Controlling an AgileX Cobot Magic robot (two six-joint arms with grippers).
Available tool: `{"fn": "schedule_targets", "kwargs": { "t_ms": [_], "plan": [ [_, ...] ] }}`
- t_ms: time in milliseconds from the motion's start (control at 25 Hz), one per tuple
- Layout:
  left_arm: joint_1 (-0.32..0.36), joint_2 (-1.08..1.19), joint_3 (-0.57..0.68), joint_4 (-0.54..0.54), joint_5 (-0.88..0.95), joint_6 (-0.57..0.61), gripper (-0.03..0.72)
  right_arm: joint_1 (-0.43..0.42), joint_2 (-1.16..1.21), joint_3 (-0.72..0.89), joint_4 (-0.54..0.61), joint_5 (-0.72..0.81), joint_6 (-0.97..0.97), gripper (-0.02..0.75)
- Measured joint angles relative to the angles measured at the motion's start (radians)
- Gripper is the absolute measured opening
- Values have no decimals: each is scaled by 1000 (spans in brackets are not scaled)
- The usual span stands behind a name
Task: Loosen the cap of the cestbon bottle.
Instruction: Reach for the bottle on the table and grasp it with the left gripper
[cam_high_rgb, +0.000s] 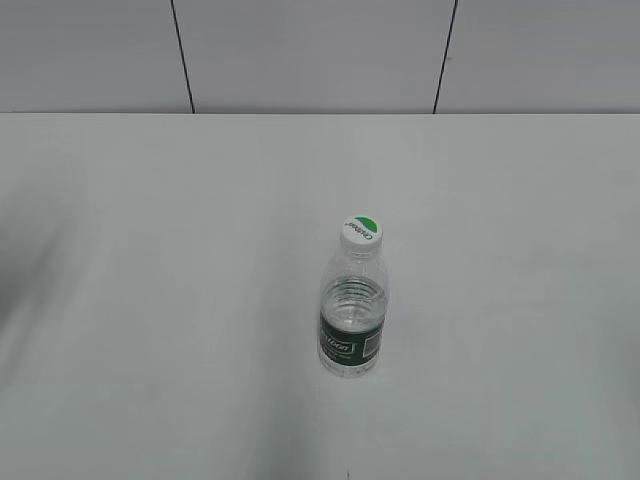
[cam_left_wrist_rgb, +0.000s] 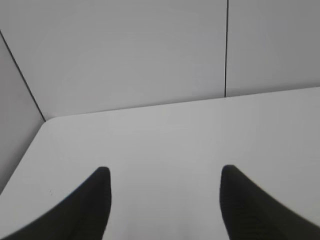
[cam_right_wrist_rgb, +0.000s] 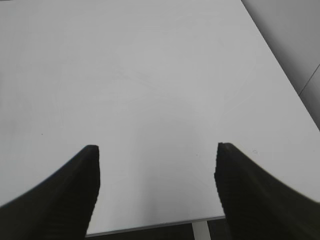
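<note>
The cestbon bottle (cam_high_rgb: 353, 315) stands upright near the middle of the white table (cam_high_rgb: 150, 300) in the exterior view. It is clear and ribbed with a dark green label band low on its body. Its white cap (cam_high_rgb: 361, 230) with a green half-circle sits on top. Neither arm shows in the exterior view. My left gripper (cam_left_wrist_rgb: 165, 172) is open and empty over bare table. My right gripper (cam_right_wrist_rgb: 156, 150) is open and empty above the table near an edge. The bottle shows in neither wrist view.
A grey panelled wall (cam_high_rgb: 320, 50) with dark seams runs behind the table. The left wrist view shows the table's far left corner (cam_left_wrist_rgb: 47, 120) against that wall. The right wrist view shows the table's edge and a white leg (cam_right_wrist_rgb: 200, 230) below it.
</note>
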Motion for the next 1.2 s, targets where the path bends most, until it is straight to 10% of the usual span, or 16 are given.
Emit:
{"fn": "schedule_targets", "kwargs": {
  "t_ms": [520, 1200],
  "plan": [
    [0, 470, 0, 448, -540, -240, 417, 0, 0, 0, 0, 0, 0, 551],
    [-26, 628, -281, 1327, -553, -347, 426, 0, 0, 0, 0, 0, 0, 551]
  ]
}}
